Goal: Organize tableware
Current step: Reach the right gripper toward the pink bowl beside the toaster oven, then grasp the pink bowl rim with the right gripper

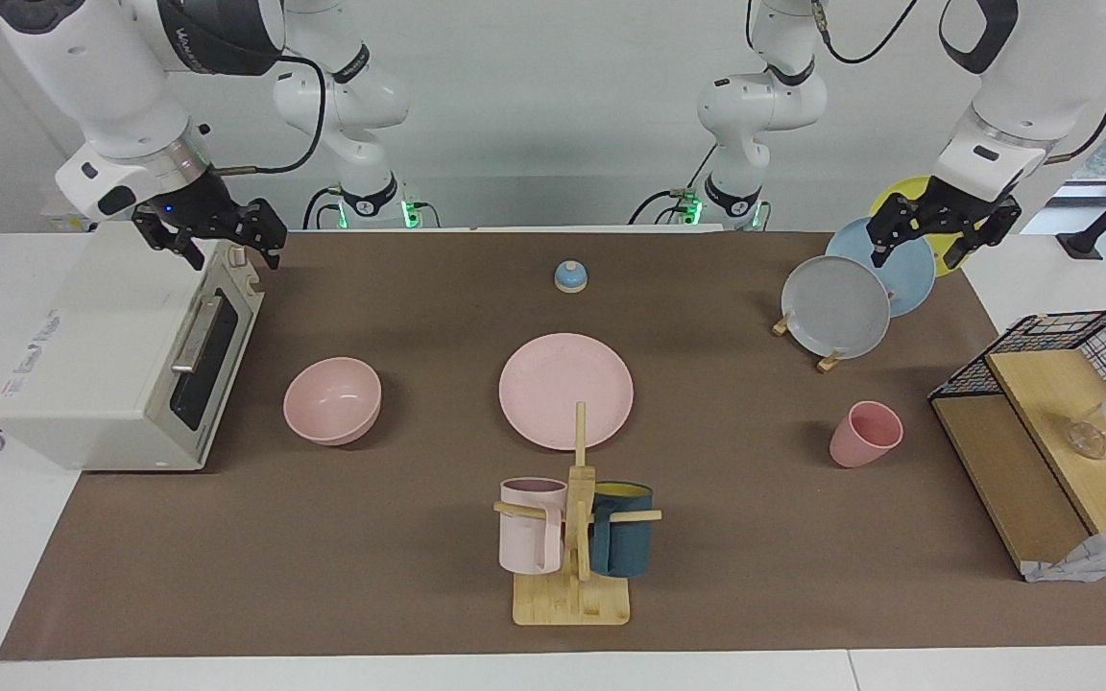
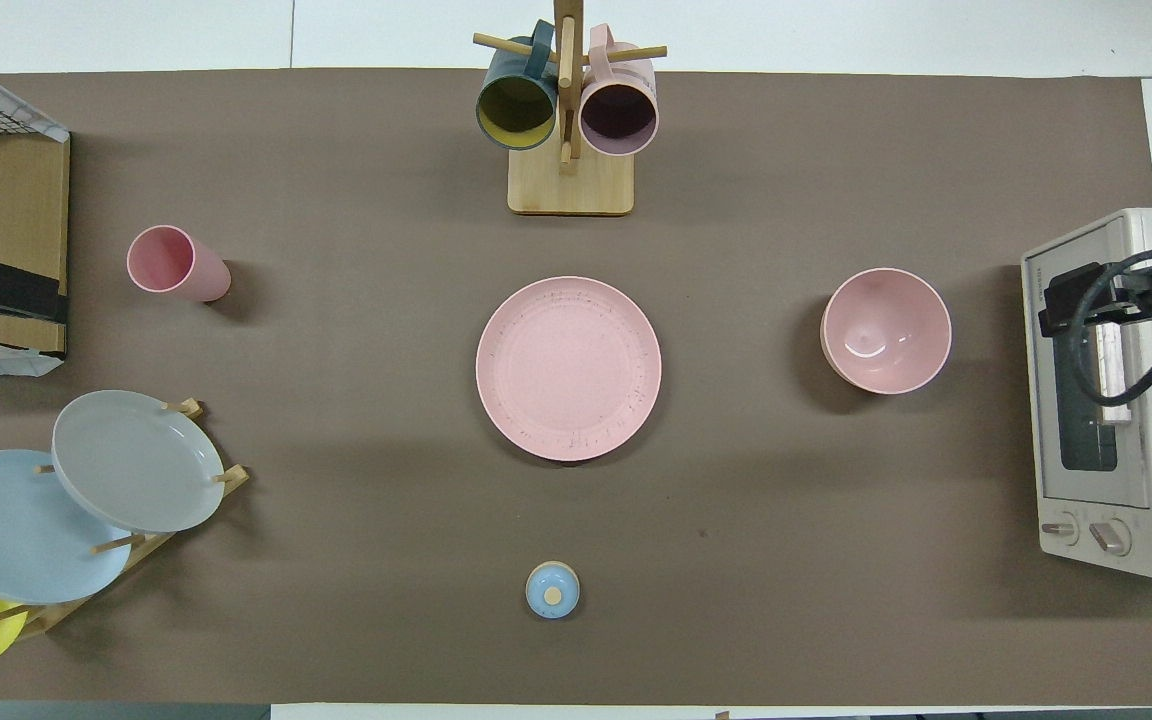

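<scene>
Sitting at the middle of the desk, the pink plate [image 1: 566, 390] serves as the hub: flat, round, with no long axis to line up on. The pink bowl [image 1: 333, 400] rests upright beside the plate toward the right arm's end, about level with it, well apart. The pink cup [image 1: 865, 434] stands upright beside the plate toward the left arm's end, slightly farther from the robots; its long axis runs vertically, with the open mouth pointing up.

The right pincer [image 1: 210, 238] hangs open and empty over the toaster oven [image 1: 121, 355], so the bowl lies from it toward the plate and farther from the robots; this arm is judged the nearer one for the bowl. The left pincer [image 1: 940, 233] hangs open and empty near the rack of grey, blue and yellow plates [image 1: 836, 305]; the cup lies out from it, farther from the robots, making this arm the nearer one for the cup. Nothing is gripped yet, and all three pieces are apart.
</scene>
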{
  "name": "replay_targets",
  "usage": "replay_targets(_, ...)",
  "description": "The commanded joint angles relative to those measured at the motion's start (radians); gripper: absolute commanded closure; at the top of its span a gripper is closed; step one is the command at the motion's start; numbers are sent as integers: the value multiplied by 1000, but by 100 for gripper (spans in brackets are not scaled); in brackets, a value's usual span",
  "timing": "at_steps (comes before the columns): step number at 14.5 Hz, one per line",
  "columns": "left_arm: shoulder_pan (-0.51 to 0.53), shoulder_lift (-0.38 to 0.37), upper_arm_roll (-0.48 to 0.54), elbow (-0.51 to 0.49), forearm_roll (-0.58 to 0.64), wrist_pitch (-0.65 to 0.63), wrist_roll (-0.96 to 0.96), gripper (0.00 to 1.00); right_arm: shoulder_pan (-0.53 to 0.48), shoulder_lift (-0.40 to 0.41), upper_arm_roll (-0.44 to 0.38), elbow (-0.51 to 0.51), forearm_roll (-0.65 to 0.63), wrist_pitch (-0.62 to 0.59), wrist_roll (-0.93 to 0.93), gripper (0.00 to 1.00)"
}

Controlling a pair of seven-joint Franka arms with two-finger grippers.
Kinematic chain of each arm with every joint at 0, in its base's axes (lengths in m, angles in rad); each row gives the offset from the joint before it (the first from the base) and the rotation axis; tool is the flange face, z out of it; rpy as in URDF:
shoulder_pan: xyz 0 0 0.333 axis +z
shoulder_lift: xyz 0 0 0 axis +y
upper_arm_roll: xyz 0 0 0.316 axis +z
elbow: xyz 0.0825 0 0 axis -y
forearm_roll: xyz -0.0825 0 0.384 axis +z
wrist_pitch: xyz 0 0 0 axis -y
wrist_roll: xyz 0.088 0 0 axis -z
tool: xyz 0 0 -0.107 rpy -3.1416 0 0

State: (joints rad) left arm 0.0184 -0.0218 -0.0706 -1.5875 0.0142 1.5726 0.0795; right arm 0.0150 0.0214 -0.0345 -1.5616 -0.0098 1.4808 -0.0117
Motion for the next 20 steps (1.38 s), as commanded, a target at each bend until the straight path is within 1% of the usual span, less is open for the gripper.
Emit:
replay_targets(1, 5, -9, -6, 0, 10, 4, -7, 0, -17, -6, 11, 2, 8, -10, -27, 0)
replay_targets(4, 5, -9, -6, 0, 10, 0, -7, 0, -9, -8, 27, -5, 2, 6, -28, 0)
replay_targets(5, 5, -13, -6, 0, 10, -2, -7, 0, 8, -8, 37, -8, 5, 31, -33, 0)
replay_targets(6, 5, -14, -6, -3, 10, -2, -7, 0, 41, -6, 42, -21, 20, 102, -36, 0)
replay_targets(8, 5, -15, -6, -3, 10, -3, -7, 0, 136, 0, 42, -128, 22, 218, -16, 0)
replay_targets(10, 6, -15, -5, -3, 10, -3, -7, 0, 201, 18, 44, -297, 22, 454, 31, 0)
replay_targets(11, 6, -15, -5, -3, 10, -3, -9, 0, 215, 38, 44, -396, 21, 596, 48, 0)
replay_targets(12, 6, -17, -5, -9, 10, 1, -9, 0, 214, 51, 42, -464, 21, 693, 47, 0)
replay_targets(13, 6, -23, -5, -12, 10, 3, -7, 0, 212, 57, 42, -515, 21, 763, 44, 0)
replay_targets(14, 5, -23, -5, -14, 10, 1, -7, 0, 211, 58, 42, -550, 17, 800, 39, 0)
replay_targets(15, 5, -24, -6, -22, 10, 6, -7, 0, 209, 66, 41, -564, 8, 812, 38, 0)
replay_targets(19, -1, -44, -6, -57, 10, 18, -7, 0, 174, 109, 41, -568, 7, 834, -25, 0)
replay_targets(20, -1, -44, -6, -60, 10, 26, -7, 0, 168, 112, 41, -580, 5, 834, -28, 8)
